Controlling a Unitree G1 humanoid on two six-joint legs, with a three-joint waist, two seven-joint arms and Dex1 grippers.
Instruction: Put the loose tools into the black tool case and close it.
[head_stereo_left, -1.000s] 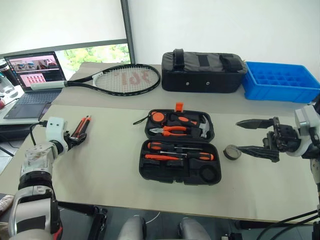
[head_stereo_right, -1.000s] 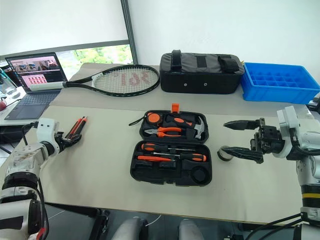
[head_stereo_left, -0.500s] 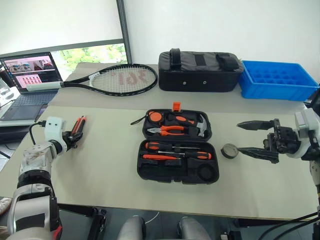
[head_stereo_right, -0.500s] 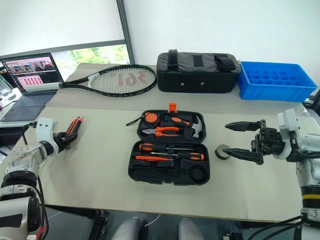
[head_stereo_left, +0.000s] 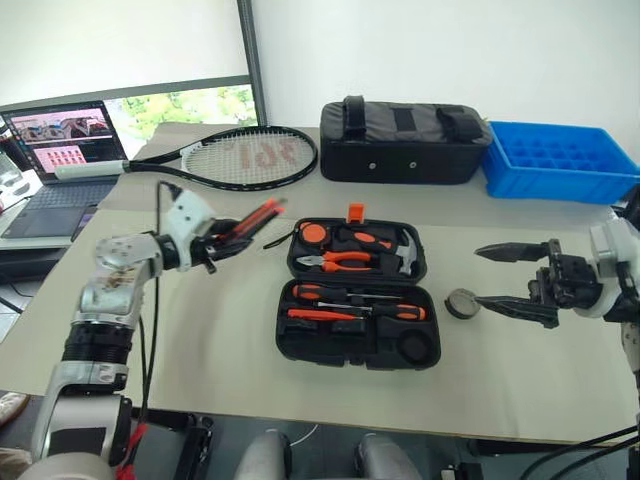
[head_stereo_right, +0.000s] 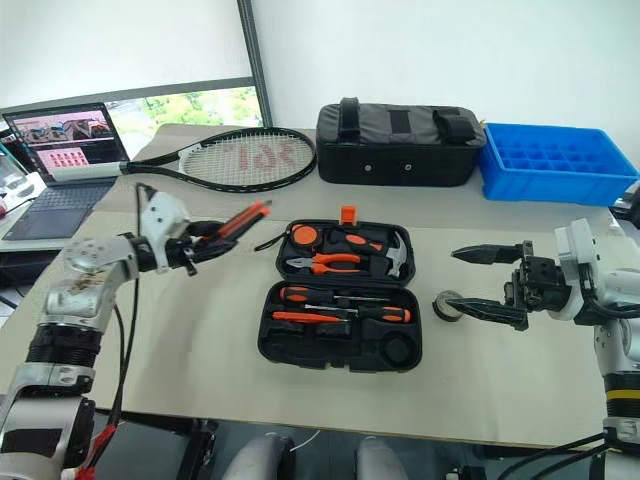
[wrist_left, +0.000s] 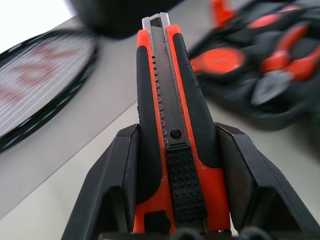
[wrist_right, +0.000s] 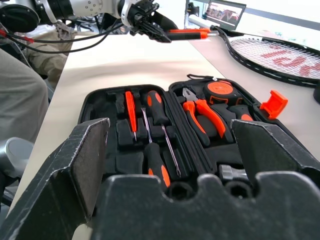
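Centre frame, I log the black tool case (head_stereo_left: 358, 308) open: pliers (head_stereo_left: 342, 261), hammer, tape measure in its lid, screwdrivers (head_stereo_left: 355, 311) in its base. My left gripper (head_stereo_left: 238, 236) clamps the utility knife (head_stereo_left: 252, 217) left of the case; my right gripper (head_stereo_left: 512, 281), spread wide, flanks what looks like the tape roll (head_stereo_left: 462, 303). Upper frame: racket (head_stereo_left: 240, 158), fabric bag (head_stereo_left: 405, 141), blue tray (head_stereo_left: 562, 162).

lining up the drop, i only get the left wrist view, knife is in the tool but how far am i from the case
Observer: The left tool holds the utility knife above the table, left of the open black tool case, not yet over it.
Operator: any loose tools left
Observer: The dark tape roll lies on the table right of the case.
Operator: right arm busy
Observer: The right tool is open, empty, beside the roll.
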